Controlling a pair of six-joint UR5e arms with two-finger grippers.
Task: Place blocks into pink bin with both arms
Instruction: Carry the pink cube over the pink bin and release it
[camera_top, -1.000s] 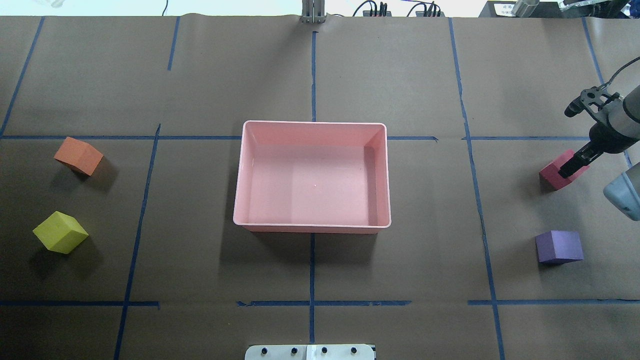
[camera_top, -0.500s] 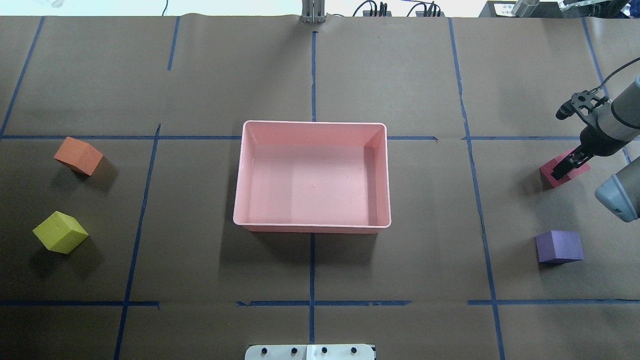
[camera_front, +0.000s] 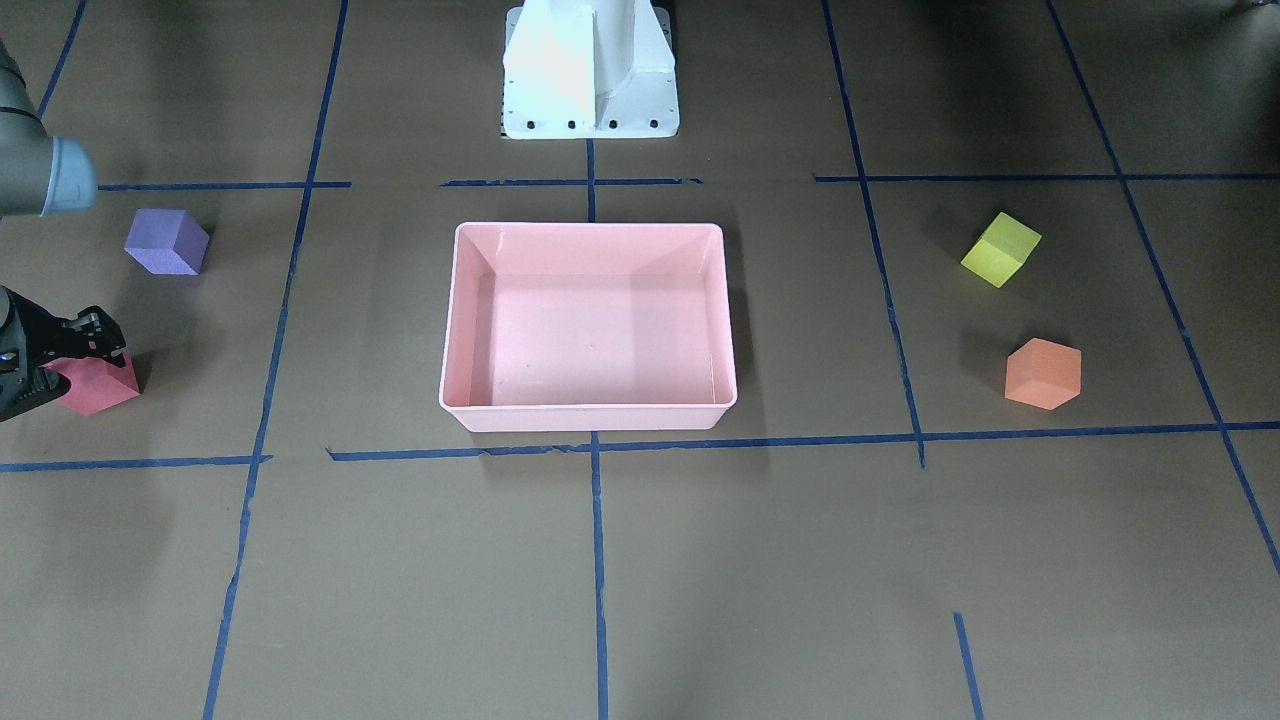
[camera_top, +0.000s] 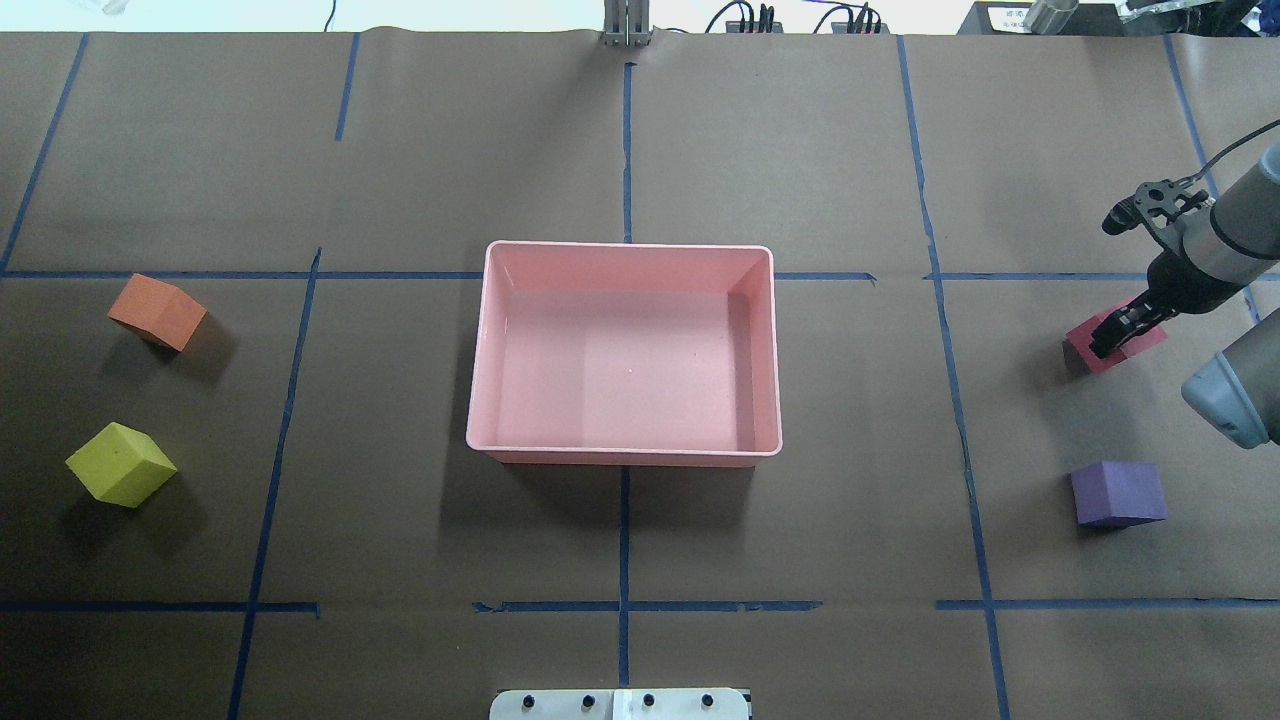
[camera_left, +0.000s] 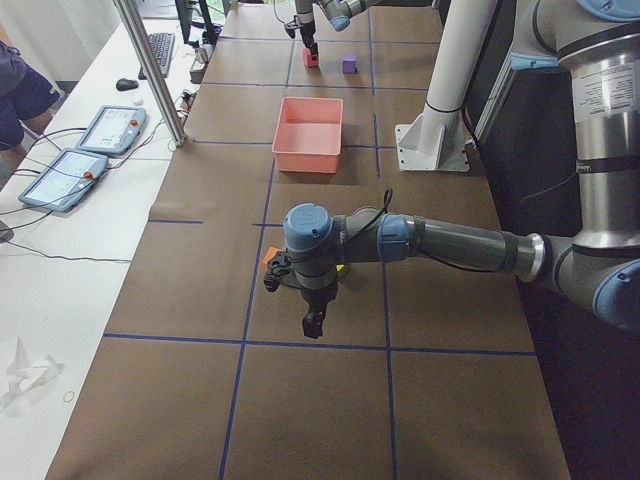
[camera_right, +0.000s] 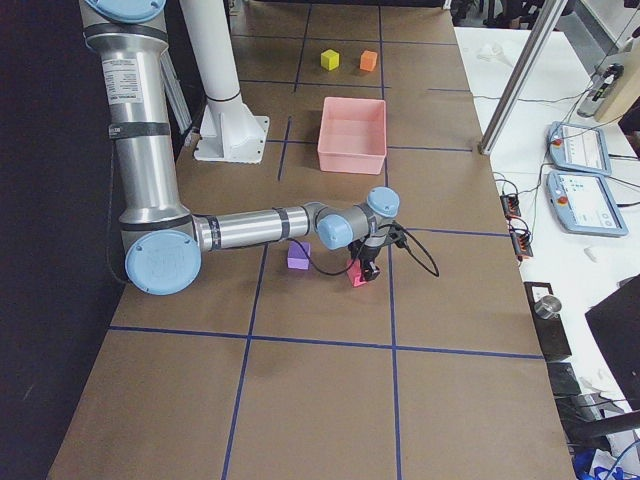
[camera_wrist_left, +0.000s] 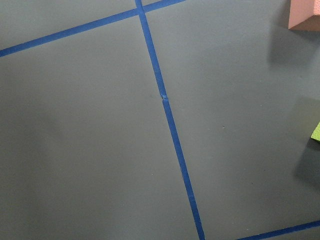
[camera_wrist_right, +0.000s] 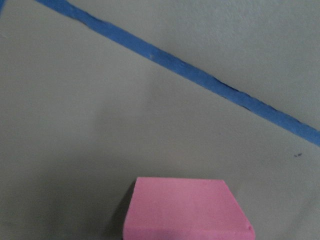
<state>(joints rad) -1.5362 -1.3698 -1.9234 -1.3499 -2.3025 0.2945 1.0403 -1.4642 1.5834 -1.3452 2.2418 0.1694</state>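
Red block being taken up at the right edge of the overhead frame; nothing has yet been placed in the bin.

The right gripper (camera_top: 1112, 337) is set down over the red block (camera_top: 1082, 352), its fingers drawn in to the block's width and seemingly clamped on its sides. The pink bin (camera_top: 625, 247) is seen at mid-frame, with no block in it. The purple block (camera_top: 1118, 492) lies at lower right, and the orange block (camera_top: 157, 311) and yellow block (camera_top: 120, 463) at far left. The left gripper (camera_left: 313, 322) is hung high near those two; whether it is open cannot be told. A lift, a carry leftward over the rim and a release are judged to be called for next.
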